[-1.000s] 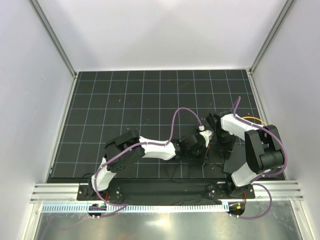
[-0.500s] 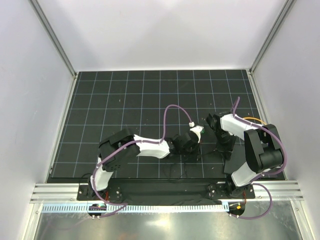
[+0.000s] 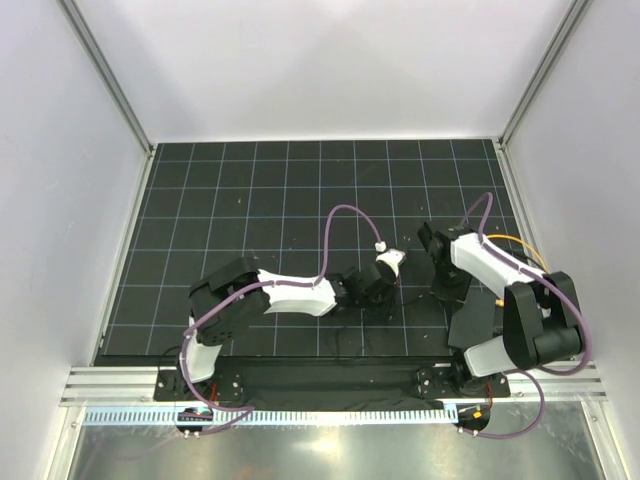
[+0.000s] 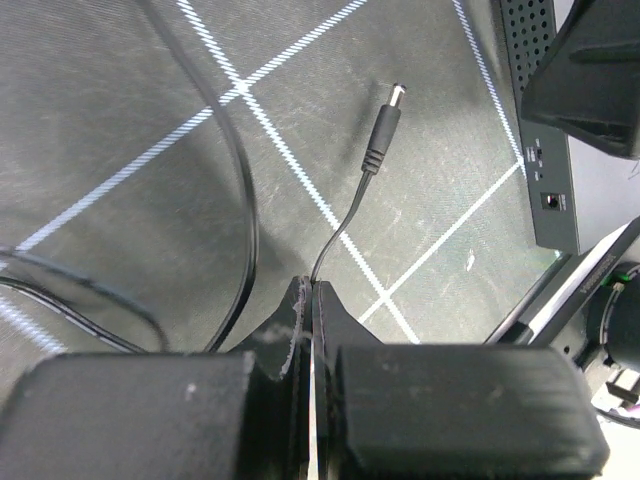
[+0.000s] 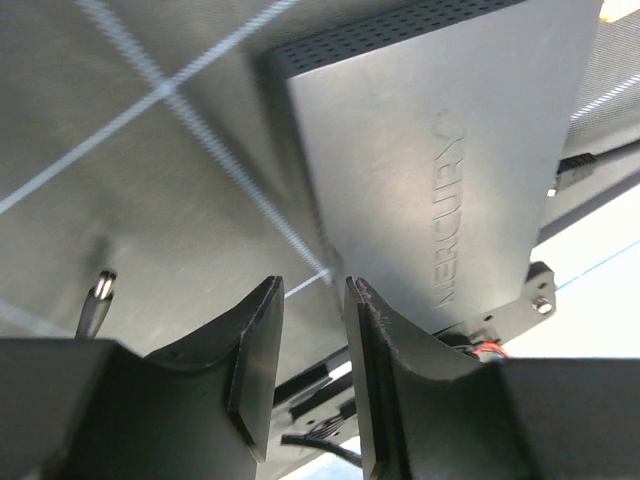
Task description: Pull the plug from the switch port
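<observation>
The switch, a flat black box (image 5: 430, 160), lies under my right gripper (image 5: 312, 300), whose jaws stand a little apart with nothing between them, just above the box's edge. In the left wrist view the box (image 4: 545, 120) is at the right edge, its small round port (image 4: 549, 200) empty. The black barrel plug (image 4: 385, 125) is free of the port and points up and right over the mat. My left gripper (image 4: 313, 290) is shut on the plug's thin black cable (image 4: 340, 225) a short way behind the plug. The plug tip also shows in the right wrist view (image 5: 97, 300).
Loose loops of thin black cable (image 4: 240, 180) lie on the gridded black mat (image 3: 260, 200) left of the plug. In the top view the left gripper (image 3: 390, 288) and right gripper (image 3: 445, 280) are close together near the front right. White walls enclose the mat.
My left gripper has drawn back to the left with the cable, away from the box. My right arm has shifted slightly right and its forearm has swung outward.
</observation>
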`<state>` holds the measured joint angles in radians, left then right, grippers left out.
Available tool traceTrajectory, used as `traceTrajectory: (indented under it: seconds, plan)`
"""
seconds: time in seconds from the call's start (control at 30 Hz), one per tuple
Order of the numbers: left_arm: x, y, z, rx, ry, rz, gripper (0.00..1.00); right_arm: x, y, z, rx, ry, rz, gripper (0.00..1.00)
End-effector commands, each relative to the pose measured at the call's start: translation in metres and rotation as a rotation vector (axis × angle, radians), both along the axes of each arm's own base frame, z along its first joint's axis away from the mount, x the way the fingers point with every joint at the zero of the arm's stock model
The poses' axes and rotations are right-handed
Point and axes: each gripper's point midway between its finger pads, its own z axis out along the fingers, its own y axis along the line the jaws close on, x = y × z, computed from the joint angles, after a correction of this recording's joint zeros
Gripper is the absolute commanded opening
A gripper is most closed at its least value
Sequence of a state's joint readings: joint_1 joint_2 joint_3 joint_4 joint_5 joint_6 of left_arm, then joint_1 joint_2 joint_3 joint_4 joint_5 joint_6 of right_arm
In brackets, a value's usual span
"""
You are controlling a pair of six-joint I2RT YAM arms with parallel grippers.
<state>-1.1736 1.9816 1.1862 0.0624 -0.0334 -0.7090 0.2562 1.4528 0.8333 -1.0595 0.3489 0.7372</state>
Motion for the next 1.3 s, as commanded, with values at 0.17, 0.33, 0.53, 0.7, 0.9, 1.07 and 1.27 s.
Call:
traceTrajectory:
  seconds: [0.17,0.33,0.53,0.7,0.9,1.07,1.27]
  plan:
    - [0.016,0.006,0.055,0.030,-0.096,0.028,0.00,0.035,0.038,0.039,0.217,-0.187,0.101,0.45]
    - [0.030,0.015,0.059,0.133,-0.137,0.049,0.00,0.043,0.035,0.075,0.229,-0.340,0.171,0.49]
    - [0.054,0.017,0.071,0.171,-0.147,0.101,0.00,0.035,0.056,0.084,0.372,-0.431,0.193,0.51]
    - [0.076,0.021,0.064,0.240,-0.158,0.131,0.00,0.028,0.065,0.084,0.439,-0.472,0.223,0.52]
    - [0.111,0.033,0.054,0.300,-0.156,0.202,0.00,0.028,0.058,0.117,0.414,-0.580,0.241,0.53]
    - [0.135,0.045,0.053,0.310,-0.148,0.258,0.00,0.027,0.057,0.134,0.421,-0.637,0.265,0.55]
    - [0.159,0.052,0.057,0.287,-0.125,0.311,0.00,0.024,0.071,0.127,0.490,-0.599,0.303,0.55]
